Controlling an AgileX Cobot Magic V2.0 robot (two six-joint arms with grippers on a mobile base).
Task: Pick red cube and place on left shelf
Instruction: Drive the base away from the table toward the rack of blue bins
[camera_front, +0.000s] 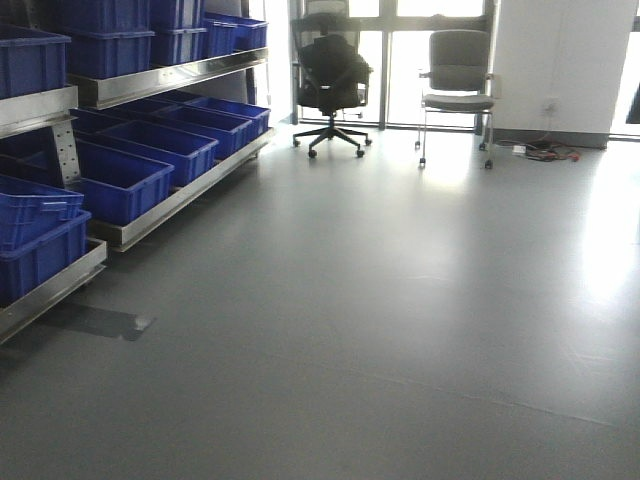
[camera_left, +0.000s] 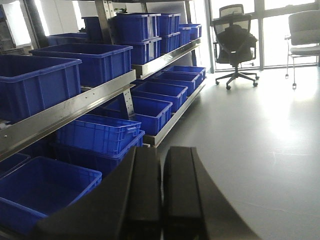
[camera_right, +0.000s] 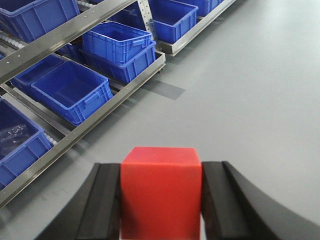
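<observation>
**Holding the red cube, rack off to the left**

Right gripper (camera_right: 161, 172) has the red cube (camera_right: 161, 192) squeezed between its two black fingers (camera_right: 102, 200), one pad flat against each side of the block. The cube sits square and level in the grip. In the right wrist view there's only grey floor (camera_right: 250, 90) behind it, so it's up in the air and not resting on anything.

Left gripper (camera_left: 162, 155) is carrying nothing. Its fingers are pulled together, with just a thin dark slit between them.

The left shelf (camera_front: 170, 78) runs along the left side of the room. It's a steel rack with tiers full of dark-blue crates (camera_front: 120, 180). From the right wrist camera the rack sits up and to the left of the cube, with a strip of bare floor between them, so the cube isn't on the shelf or over a crate. One crate at the far left edge of that view has something clear and crinkly inside, can't tell what.

Further back by the windows are a black office chair (camera_front: 330, 80) and a grey chair (camera_front: 458, 75).
</observation>
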